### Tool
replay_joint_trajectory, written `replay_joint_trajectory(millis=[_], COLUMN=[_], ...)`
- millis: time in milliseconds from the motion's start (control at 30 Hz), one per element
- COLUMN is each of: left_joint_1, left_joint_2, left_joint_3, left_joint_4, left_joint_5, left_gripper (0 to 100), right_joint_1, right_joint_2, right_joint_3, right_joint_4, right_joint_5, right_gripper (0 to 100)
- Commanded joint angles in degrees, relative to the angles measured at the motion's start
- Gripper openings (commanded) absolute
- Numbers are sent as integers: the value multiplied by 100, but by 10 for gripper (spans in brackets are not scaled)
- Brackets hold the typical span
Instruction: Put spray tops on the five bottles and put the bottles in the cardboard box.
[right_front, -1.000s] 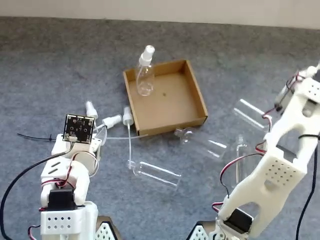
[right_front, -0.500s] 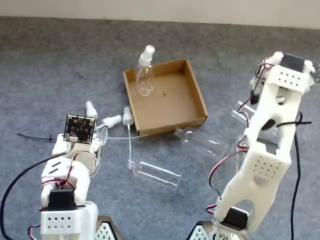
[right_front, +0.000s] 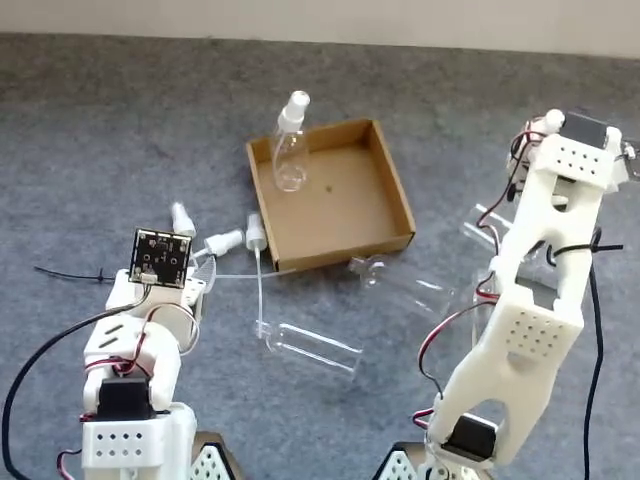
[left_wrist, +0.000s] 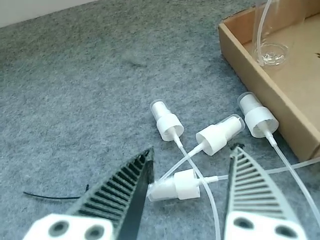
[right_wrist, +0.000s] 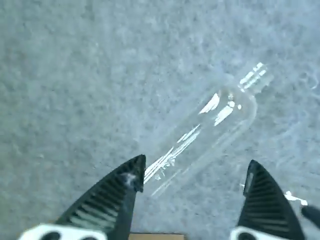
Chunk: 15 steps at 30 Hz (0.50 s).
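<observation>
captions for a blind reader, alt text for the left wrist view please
The left gripper hangs open over a white spray top lying on grey carpet. Three more spray tops lie beyond, beside a cardboard box holding a clear bottle.

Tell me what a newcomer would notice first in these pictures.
The cardboard box sits at mid-table, with one capped bottle standing in its far left corner. Beside the box, four loose spray tops lie on the grey carpet, the left pincer open over one of them. The right pincer hangs open over a capless clear bottle lying on its side.
</observation>
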Motion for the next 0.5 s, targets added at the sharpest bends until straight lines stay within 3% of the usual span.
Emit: replay_joint_trajectory(millis=[0,467], left_joint_1=[84,84], left_joint_2=[-57,-57], left_joint_3=[-48,-48], left_joint_4=[-132,-132], left_joint_5=[-44,-44], left_gripper=[222,222], right_joint_1=[-40,277], right_joint_2=[-57,1086], right_joint_3=[-22,-154], right_joint_4=[-295,-541], right_joint_5=[-105,-26], right_gripper=[270,267])
